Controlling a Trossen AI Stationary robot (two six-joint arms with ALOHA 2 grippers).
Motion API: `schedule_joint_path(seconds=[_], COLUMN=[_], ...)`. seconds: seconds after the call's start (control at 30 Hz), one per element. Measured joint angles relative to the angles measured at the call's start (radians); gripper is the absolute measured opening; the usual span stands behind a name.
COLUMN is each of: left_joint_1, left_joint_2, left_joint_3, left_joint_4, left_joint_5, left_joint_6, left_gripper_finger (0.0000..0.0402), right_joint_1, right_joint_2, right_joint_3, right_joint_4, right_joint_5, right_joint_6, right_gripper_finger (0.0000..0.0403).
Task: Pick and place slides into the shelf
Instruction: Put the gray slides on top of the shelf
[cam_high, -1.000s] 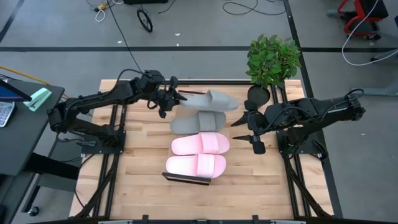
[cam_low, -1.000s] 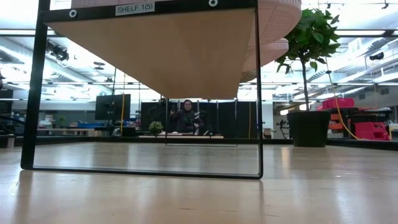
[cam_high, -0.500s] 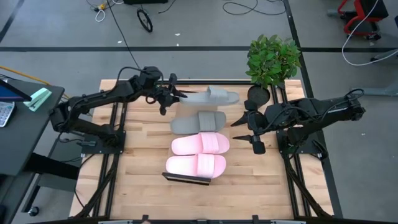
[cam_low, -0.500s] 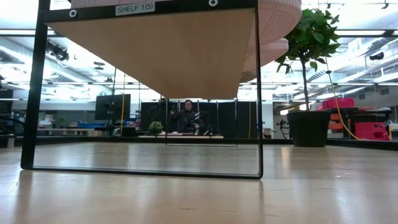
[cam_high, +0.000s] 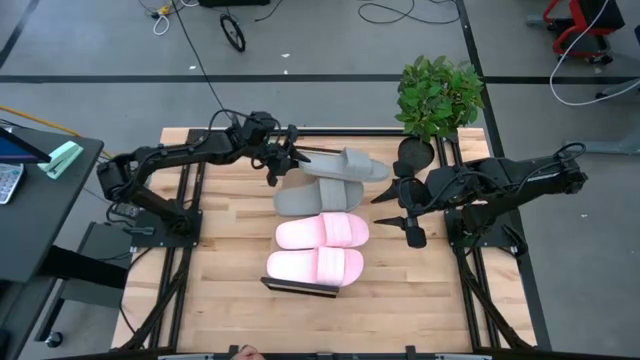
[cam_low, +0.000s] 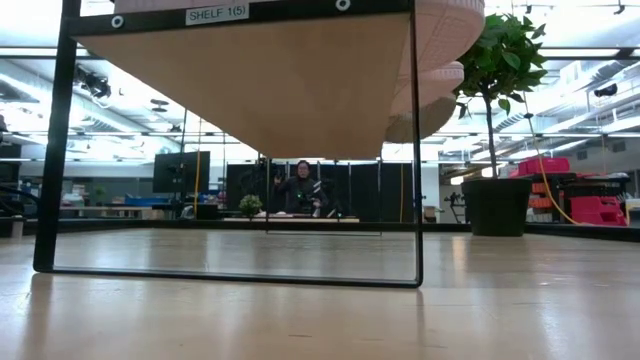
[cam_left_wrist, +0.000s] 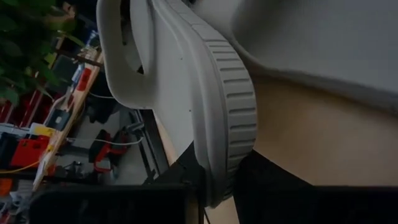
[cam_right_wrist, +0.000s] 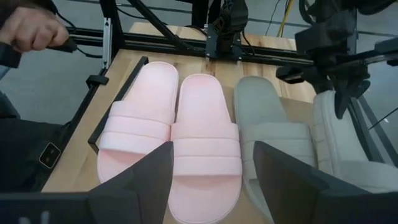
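Observation:
My left gripper (cam_high: 285, 158) is shut on one grey slide (cam_high: 345, 165) over the far end of the shelf (cam_high: 300, 288). The second grey slide (cam_high: 320, 197) and two pale pink slides (cam_high: 322, 231) (cam_high: 315, 266) lie sole down, side by side, on the shelf's wood top. My right gripper (cam_high: 402, 205) hangs open to the right of the slides, touching nothing. The low view shows the shelf's black frame (cam_low: 415, 150) and the slides' ends sticking out over its top edge. My left gripper holds the grey slide by the end nearest the table's left, its ribbed sole rim (cam_left_wrist: 233, 155) pinched between the two fingers (cam_left_wrist: 180, 183). The fingers come level from the table's left, along the slide. The slide is tipped on its side edge; whether it touches the other grey slide, I cannot tell.
A potted plant (cam_high: 438, 95) stands at the table's far right corner, close behind my right arm. A person's hand (cam_right_wrist: 31, 28) shows at the table's near edge. Bare wood lies left and right of the shelf (cam_high: 225, 250).
My left gripper has carried the grey slide a little toward the table's right and toward the near edge, up against the far side of the other grey slide. The slide has stayed tipped on its edge. My right arm has kept still.

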Motion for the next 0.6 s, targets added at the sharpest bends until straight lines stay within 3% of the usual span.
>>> schedule_joint_path(seconds=[0.3, 0.6], left_joint_1=[-0.001, -0.023], left_joint_2=[0.008, 0.008], left_joint_3=[0.000, 0.000], left_joint_4=[0.007, 0.060], left_joint_5=[-0.089, -0.110], left_joint_6=[0.047, 0.039], left_gripper_finger=[0.0052, 0.0052], right_joint_1=[0.000, 0.000], right_joint_2=[0.000, 0.000], right_joint_3=[0.000, 0.000], right_joint_4=[0.000, 0.000], right_joint_5=[0.000, 0.000], right_joint_6=[0.001, 0.018], right_gripper_finger=[0.0226, 0.0226])
